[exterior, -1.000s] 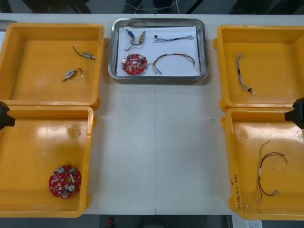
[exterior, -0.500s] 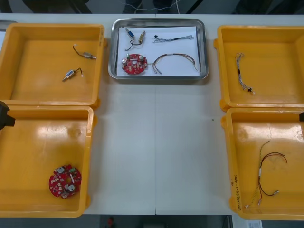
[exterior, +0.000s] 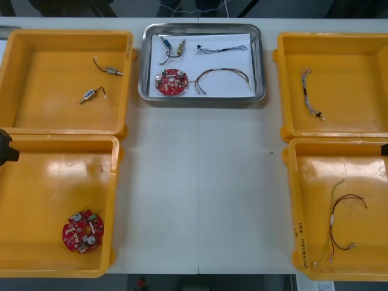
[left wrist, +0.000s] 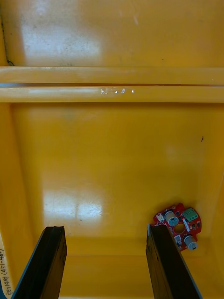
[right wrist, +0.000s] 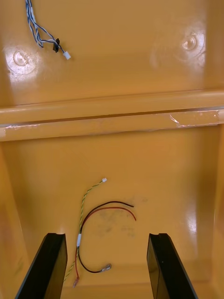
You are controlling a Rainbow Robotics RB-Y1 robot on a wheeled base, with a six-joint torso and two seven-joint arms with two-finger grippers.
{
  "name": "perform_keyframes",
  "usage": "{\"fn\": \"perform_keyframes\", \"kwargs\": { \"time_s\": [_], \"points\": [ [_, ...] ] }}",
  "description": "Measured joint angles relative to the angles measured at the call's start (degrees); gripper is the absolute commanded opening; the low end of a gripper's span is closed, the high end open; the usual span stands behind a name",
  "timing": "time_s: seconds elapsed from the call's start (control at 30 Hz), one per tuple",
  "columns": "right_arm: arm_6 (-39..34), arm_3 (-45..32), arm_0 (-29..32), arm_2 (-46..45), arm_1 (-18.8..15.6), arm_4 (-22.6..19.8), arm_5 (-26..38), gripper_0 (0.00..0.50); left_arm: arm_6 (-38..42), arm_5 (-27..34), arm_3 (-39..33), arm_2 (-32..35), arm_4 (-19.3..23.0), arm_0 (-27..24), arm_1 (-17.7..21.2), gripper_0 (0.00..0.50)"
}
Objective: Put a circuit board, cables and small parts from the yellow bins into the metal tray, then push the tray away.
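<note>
Right gripper [right wrist: 105, 238] has drawn back over its yellow bin [right wrist: 163, 163], fingers [right wrist: 46, 266] apart.

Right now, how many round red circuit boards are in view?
2. The first board lies in the metal tray; the second board lies in the near left yellow bin.
</note>
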Motion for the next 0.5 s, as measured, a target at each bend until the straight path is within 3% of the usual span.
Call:
{"fn": "perform_keyframes", "kwargs": {
  "time_s": [0.5],
  "points": [
    [0.0, 0.0, 0.01, 0.0, -0.03, 0.0, 0.0, 0.5, 0.0, 0.0, 0.0, 0.0, 0.0, 0.0, 0.0, 0.5]
  ]
}}
